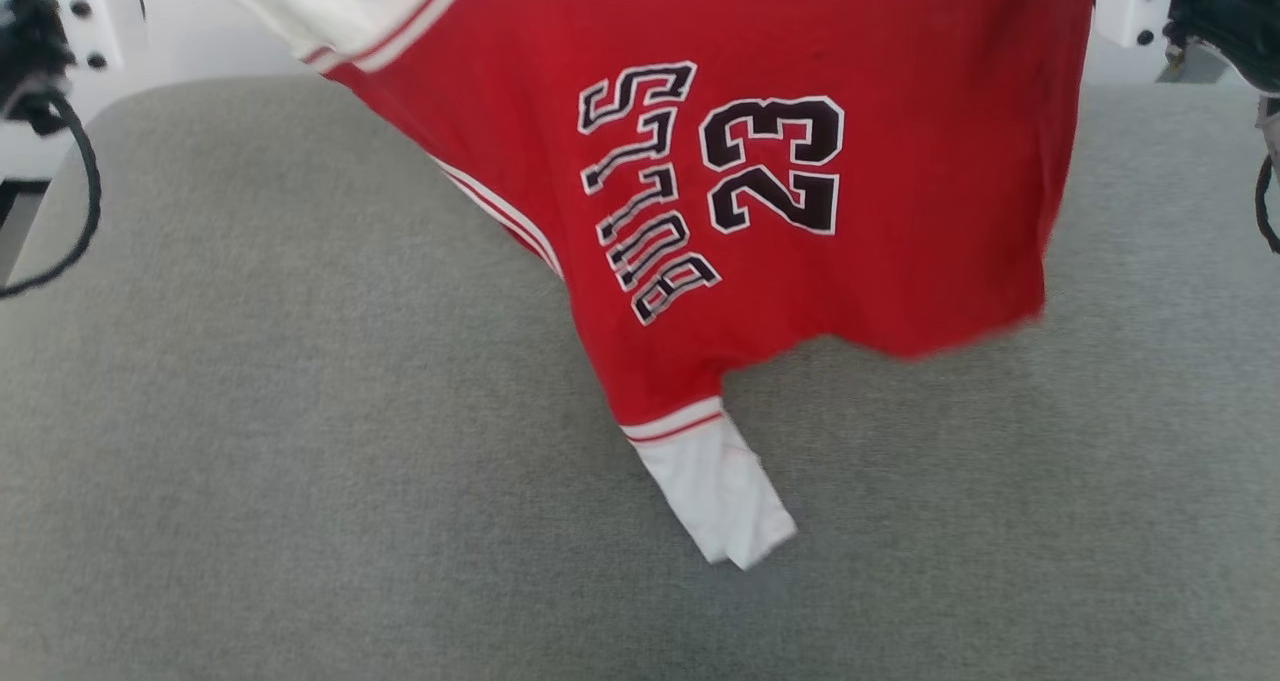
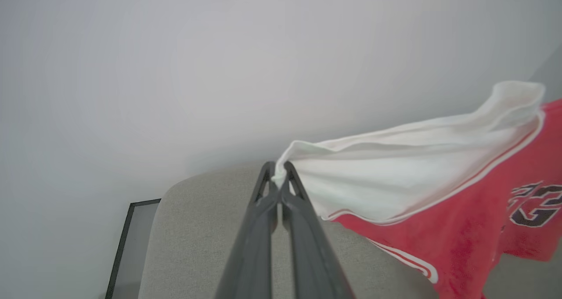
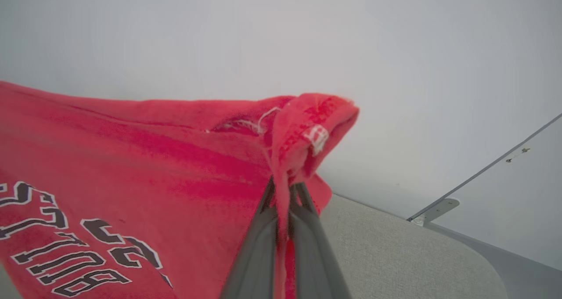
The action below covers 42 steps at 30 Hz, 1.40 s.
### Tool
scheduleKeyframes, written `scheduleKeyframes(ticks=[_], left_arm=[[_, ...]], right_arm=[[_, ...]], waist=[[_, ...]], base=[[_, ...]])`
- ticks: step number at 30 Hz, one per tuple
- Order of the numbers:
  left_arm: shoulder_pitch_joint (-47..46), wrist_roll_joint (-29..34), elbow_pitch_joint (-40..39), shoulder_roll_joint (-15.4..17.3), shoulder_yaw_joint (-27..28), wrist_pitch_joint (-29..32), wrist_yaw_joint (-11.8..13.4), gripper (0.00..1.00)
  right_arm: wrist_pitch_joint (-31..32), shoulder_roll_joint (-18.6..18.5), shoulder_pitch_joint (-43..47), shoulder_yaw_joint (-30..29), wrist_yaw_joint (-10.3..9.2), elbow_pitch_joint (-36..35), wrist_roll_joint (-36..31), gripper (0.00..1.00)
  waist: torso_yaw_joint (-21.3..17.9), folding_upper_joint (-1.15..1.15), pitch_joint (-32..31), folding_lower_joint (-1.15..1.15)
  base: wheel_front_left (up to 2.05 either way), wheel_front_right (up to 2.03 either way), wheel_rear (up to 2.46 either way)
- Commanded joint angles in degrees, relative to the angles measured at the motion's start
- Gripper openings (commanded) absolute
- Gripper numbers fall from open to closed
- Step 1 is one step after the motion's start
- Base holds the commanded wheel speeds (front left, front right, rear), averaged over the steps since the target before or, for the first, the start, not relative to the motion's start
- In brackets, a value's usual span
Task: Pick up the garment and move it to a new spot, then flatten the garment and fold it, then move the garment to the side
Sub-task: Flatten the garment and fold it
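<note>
The garment (image 1: 800,211) is held up off the grey padded surface (image 1: 250,441), stretched between both claws, with the BULLS 23 lettering turned sideways in the head view. The left gripper (image 2: 278,176) is clenched on the edge of a white sleeve (image 2: 395,180), with the fabric pinched right at the tips. The right gripper (image 3: 285,189) is clamped on a bunched red corner (image 3: 307,127), and the cloth is flopped over the tips.

The other white sleeve (image 1: 725,501) is seen dangling lowest, over the middle of the surface. Whether it's touching can't be told.

Loads of bare grey is left open to the left, right and near side of the shirt. The surface's far edge is seen against a pale wall (image 2: 175,70), and a rounded corner (image 3: 474,255) is shown in each wrist view. A dark-framed panel (image 2: 131,246) is seen just past the left corner, and a small metal bracket (image 3: 434,209) beyond the right one.
</note>
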Motion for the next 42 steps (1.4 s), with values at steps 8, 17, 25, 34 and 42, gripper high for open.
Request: scheduleKeyframes(ticks=[8,17,25,34,42], left_arm=[[-7.3,1.8,8.1,-3.4,-0.2,-4.3,-1.8,0.00],[-17.4,7.5,17.7,-6.7,-0.8,-18.2,-2.2,0.00],[-29.9,13.6,24.7,-8.1,0.0,-37.9,0.1,0.00],[-33.2,16.3,30.7,-10.9,-0.5,-56.3,-2.8,0.00],[-23.7,14.8,39.2,-13.4,-5.8,-47.1,-8.4,0.00]], right_arm=[[-1.7,3.1,-2.6,-4.2,-0.29,1.8,-5.3,0.00],[-11.6,7.8,-9.9,-11.6,-0.29,9.8,-15.8,0.00],[-30.1,12.3,-17.7,-18.9,-0.29,16.0,-30.6,0.00],[-45.3,15.7,-17.9,-24.3,-0.30,19.3,-46.9,0.00],[-42.4,17.2,-12.4,-24.1,-0.30,28.7,-46.2,0.00]], waist=[[-2.6,0.00,-1.1,0.00],[-3.4,0.00,5.9,0.00],[-3.7,0.00,13.1,0.00],[-2.1,0.00,16.9,0.00],[0.0,0.00,15.2,0.00]], base=[[0.00,0.00,0.00],[0.00,0.00,0.00],[0.00,0.00,0.00],[0.00,0.00,0.00],[0.00,0.00,0.00]])
